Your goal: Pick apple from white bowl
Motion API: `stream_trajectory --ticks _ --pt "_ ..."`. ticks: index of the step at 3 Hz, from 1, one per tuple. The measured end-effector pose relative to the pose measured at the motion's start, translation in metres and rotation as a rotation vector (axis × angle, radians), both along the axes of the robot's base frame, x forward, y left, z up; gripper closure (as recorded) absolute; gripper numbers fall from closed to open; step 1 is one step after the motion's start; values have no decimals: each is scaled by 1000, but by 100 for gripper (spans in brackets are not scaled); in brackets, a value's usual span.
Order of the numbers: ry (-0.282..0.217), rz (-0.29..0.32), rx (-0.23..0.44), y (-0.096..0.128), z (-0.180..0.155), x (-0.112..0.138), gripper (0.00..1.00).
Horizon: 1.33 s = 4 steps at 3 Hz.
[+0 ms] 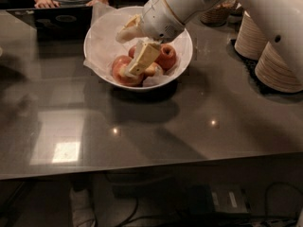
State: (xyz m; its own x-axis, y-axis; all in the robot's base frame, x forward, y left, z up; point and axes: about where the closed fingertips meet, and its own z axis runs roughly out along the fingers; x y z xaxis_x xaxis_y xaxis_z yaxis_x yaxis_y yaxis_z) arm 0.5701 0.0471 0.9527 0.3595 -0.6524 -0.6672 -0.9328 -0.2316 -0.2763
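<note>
The white bowl (pixel 187 63), lined with crumpled white paper, stands on the dark table toward the back. It holds four red apples: one at the left (pixel 120 70), two in the middle (pixel 154 71) and one at the right (pixel 167 56). My gripper (pixel 127 53) reaches down into the bowl from the upper right on its white arm. One beige finger (pixel 143 58) lies over the left and middle apples, its tip on the left apple. The other finger (pixel 127 31) is spread away over the paper at the back. The gripper is open and holds nothing.
Two stacks of beige paper plates (pixel 277 67) stand at the right edge. A wicker basket (pixel 215 14) is behind the bowl. A dark laptop (pixel 52 20) and a person's hands (pixel 46 2) are at the back left. The table's front edge (pixel 151 167) runs across below.
</note>
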Motion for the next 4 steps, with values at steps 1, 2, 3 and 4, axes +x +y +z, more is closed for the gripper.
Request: stream_trajectory --ticks 1,2,3,4 --pt "7 4 -7 2 2 -10 29" --pt "31 -3 -14 -2 -3 -14 26" --pt "67 -12 -11 -6 -15 -12 33" --pt "91 -20 -11 -9 -24 -7 45"
